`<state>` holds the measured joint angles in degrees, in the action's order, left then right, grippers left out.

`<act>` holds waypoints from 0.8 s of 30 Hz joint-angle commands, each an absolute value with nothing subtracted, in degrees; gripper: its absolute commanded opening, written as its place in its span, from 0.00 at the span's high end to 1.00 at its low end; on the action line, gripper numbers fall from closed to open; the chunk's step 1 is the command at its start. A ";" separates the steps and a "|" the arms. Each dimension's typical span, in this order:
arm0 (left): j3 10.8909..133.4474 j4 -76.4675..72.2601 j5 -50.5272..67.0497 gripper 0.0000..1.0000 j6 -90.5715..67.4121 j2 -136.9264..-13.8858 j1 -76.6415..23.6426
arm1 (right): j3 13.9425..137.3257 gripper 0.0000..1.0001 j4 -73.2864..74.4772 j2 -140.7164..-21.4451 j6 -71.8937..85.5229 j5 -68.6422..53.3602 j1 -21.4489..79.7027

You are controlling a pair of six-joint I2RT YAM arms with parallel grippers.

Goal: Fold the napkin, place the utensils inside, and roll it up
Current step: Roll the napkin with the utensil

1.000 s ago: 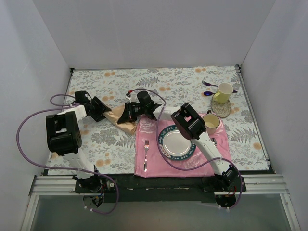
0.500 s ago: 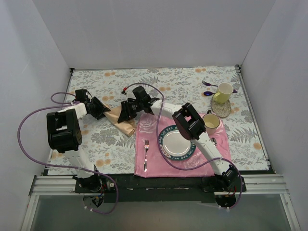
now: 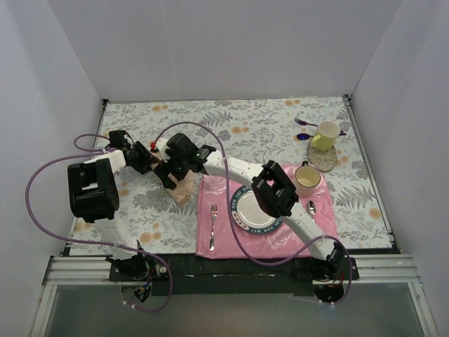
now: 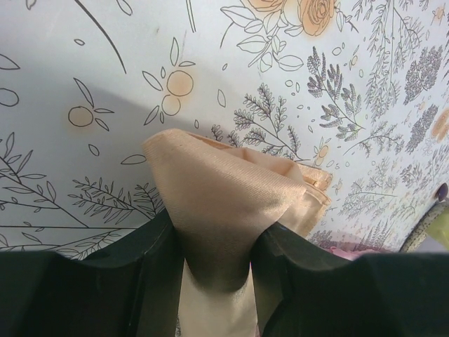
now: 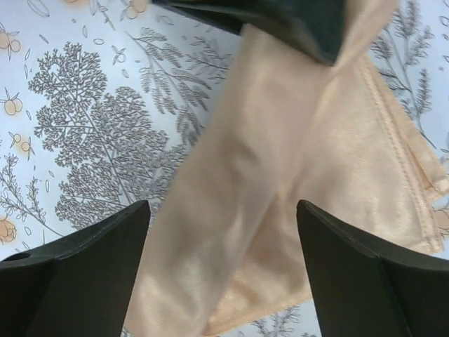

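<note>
Napkin [image 4: 224,189] lies on the floral table [image 3: 245,119], left of centre, just off the far-left corner of the pink placemat [image 3: 231,242]; it's bunched into a narrow peach-gold strip w/ layered hemmed edges at one end. L gripper [image 4: 216,239] is clamped on it: both black fingers press a raised fold of satin btw them, and the cloth peaks up beyond the tips, then drops to the table. R gripper [image 5: 223,210] hangs over the same strip w/ jaws spread wide, fingers [image 5: 77,274] on either side of the cloth and apart from it, holding nothing. In the top view the two grippers crowd together over the napkin and hide most of it, so can't tell how many layers the fold has. On the placemat: a plate [image 3: 254,210] w/ dark rim, a silver fork [image 3: 212,226] left of it, a spoon [image 3: 312,208] right of it, a cup [image 3: 306,178] at the far-right corner. Beyond, a yellow mug [image 3: 325,133] by a round coaster [image 3: 324,159], a purple fork and a purple spoon near it.
</note>
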<state>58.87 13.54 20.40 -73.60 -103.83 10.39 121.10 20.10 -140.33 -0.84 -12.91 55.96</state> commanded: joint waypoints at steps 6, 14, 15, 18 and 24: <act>58.62 16.96 18.19 0.78 -72.33 -105.21 10.63 | 124.98 0.01 23.91 -138.60 -6.50 9.13 63.37; 58.45 17.05 18.81 0.77 -73.04 -105.12 10.63 | 126.83 0.04 22.07 -143.17 -9.75 15.64 65.48; 58.53 17.05 18.90 0.77 -73.12 -105.20 10.63 | 126.83 0.06 21.80 -143.43 -10.10 16.17 65.57; 58.62 16.96 19.07 0.76 -73.12 -105.21 10.63 | 125.77 0.09 20.57 -144.14 -9.93 16.26 65.48; 58.80 16.96 19.60 0.73 -73.13 -105.29 10.63 | 126.12 0.15 20.21 -145.19 -8.35 11.26 65.13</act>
